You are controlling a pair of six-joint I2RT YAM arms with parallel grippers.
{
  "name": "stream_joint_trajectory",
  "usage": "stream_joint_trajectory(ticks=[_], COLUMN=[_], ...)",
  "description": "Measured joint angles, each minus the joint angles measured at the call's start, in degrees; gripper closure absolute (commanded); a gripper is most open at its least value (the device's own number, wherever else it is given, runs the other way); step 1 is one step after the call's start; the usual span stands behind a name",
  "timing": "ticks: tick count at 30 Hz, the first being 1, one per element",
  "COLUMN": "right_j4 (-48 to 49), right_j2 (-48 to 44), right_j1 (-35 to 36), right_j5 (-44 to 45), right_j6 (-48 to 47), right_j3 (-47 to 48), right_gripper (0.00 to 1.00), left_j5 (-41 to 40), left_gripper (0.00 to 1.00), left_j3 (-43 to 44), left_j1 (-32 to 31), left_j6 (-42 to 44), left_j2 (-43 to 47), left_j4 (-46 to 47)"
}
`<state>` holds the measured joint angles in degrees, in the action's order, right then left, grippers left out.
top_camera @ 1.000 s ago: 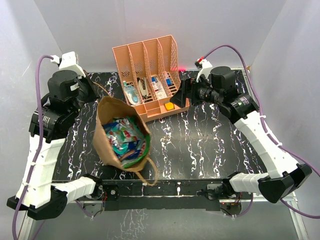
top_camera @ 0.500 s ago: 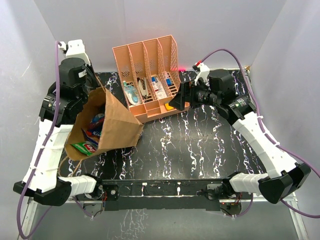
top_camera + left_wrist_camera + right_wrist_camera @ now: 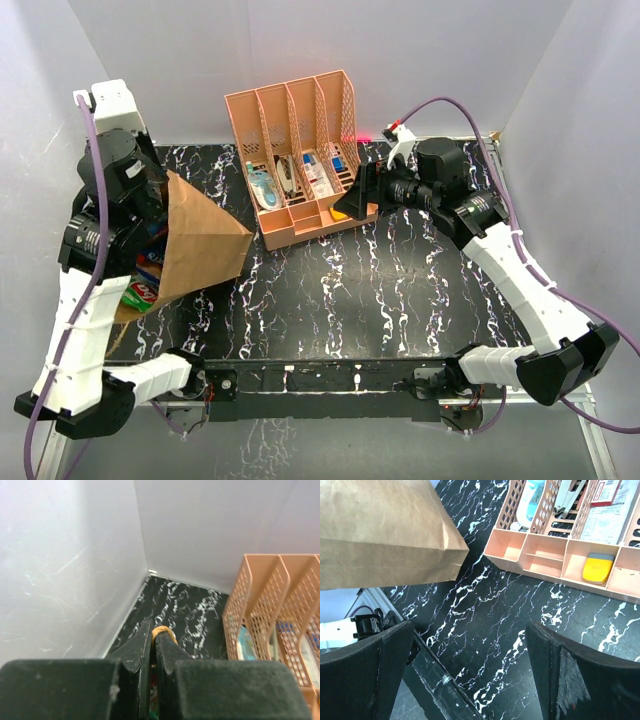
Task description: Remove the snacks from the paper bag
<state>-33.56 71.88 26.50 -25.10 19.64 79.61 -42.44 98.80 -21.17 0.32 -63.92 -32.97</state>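
Observation:
The brown paper bag (image 3: 203, 240) hangs tipped over at the left of the table, base toward the middle and mouth up toward the left edge. My left gripper (image 3: 153, 636) is shut on a brown strip of the bag, probably a handle, and in the top view its own body hides its jaws. Snacks lie inside the mouth: a green packet (image 3: 141, 293) and a blue one (image 3: 151, 262) show beside my left arm. My right gripper (image 3: 358, 195) hovers open by the rack, with nothing between its fingers (image 3: 547, 660). The right wrist view also catches the bag's side (image 3: 380, 530).
An orange-pink slotted rack (image 3: 300, 150) with toiletry items stands at the back centre. A yellow item (image 3: 600, 567) lies in its front tray (image 3: 545, 560). White walls close in on the left, back and right. The table's near edge (image 3: 427, 672) runs by my arm bases.
The bag, upright with its mouth up a second ago, has been lifted and tipped leftward by my left arm, and packets now show at the left. My right gripper shifted slightly.

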Motion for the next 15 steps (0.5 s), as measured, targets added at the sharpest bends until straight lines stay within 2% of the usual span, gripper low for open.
stream_joint_trajectory(ticks=[7,12,15], right_j4=[1.29,1.86,2.56], right_j2=[0.46,0.52,0.52], right_j1=[0.02,0.02,0.26], right_j5=[-0.59,-0.83,-1.64], right_j6=[0.2,0.24,0.44], right_j3=[-1.14,-2.01,-2.62], right_gripper=[0.02,0.02,0.02], left_j5=[-4.92,-4.33,-1.07], left_gripper=[1.0,1.0,1.0], left_j3=[1.16,4.76,4.7], left_j1=[0.04,0.07,0.07], left_j6=[4.17,2.99,0.92], left_j2=[-4.96,-10.56,-11.37], left_j4=[6.05,5.16,3.8])
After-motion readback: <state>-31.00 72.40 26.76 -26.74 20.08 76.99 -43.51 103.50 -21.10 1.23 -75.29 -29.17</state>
